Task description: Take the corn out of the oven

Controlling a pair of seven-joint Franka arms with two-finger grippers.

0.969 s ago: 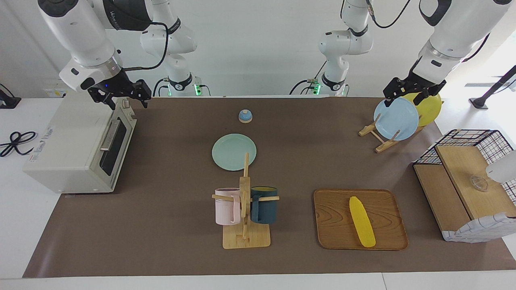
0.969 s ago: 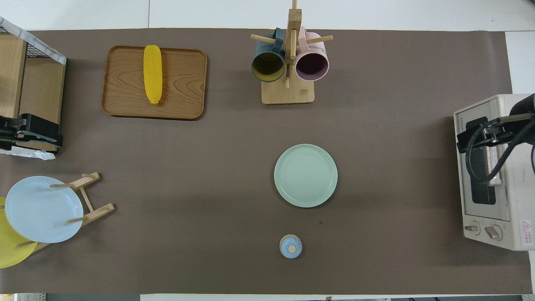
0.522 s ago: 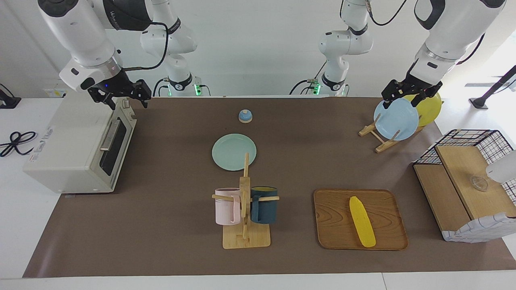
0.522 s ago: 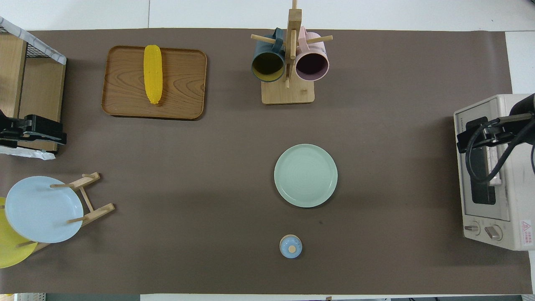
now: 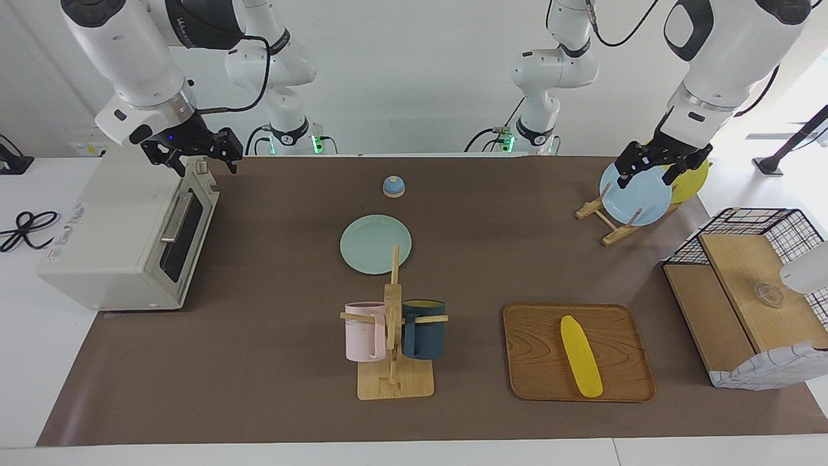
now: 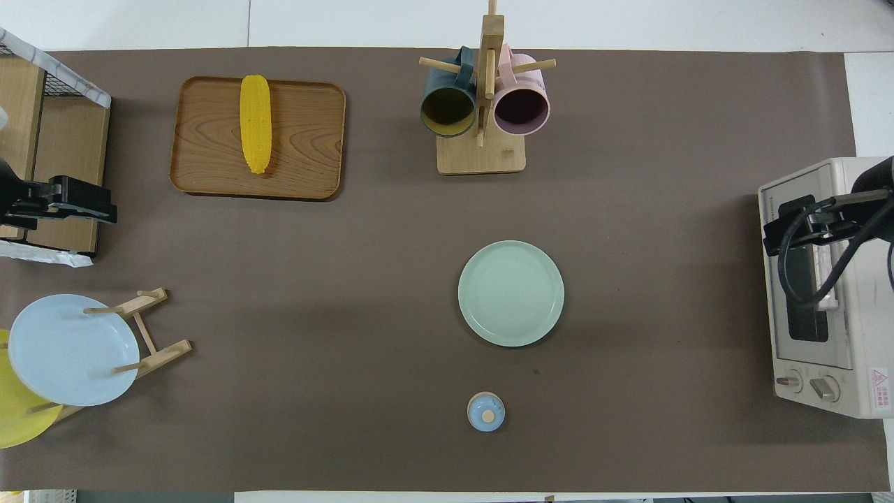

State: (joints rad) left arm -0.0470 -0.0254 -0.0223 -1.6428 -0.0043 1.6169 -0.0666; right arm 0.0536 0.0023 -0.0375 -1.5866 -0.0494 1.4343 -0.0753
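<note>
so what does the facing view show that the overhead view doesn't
Only the facing view shows much of the arms, the black cable on the white surface beside the oven, and the oven's side wall.

Only the overhead view shows the oven's warning sticker and straight into the two mugs.

Both show the corn lying on the wooden tray, the shut oven, the green plate, the right gripper open over the oven, and the left gripper open near the plate rack.

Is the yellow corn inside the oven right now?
No, the corn lies on the wooden tray out on the table, at the left arm's end, while the oven sits shut at the right arm's end.
</note>
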